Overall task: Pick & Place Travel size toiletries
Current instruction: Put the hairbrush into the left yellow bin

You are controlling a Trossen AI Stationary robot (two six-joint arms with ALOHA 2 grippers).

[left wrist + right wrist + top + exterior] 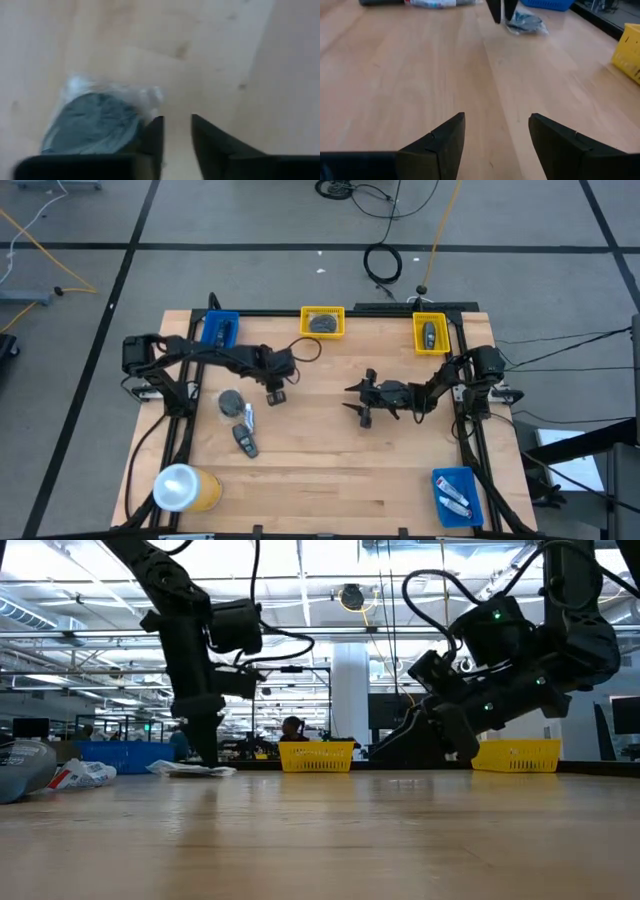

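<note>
- Left gripper (276, 394) sits just right of the grey disc (231, 401); fingers (152, 142) show a narrow gap, nothing between them. In the wrist view the disc (90, 125) lies beside one finger, not in the gap.
- Tube (248, 416) and black piece (245, 441) lie just near of the disc.
- Right gripper (366, 412) waits mid-table, fingers (445, 140) spread, empty.
- Risk: closing here likely pinches air or the disc's wrapper and drags it. Narrow gap may not straddle the disc, just shove it into the tube.
</note>
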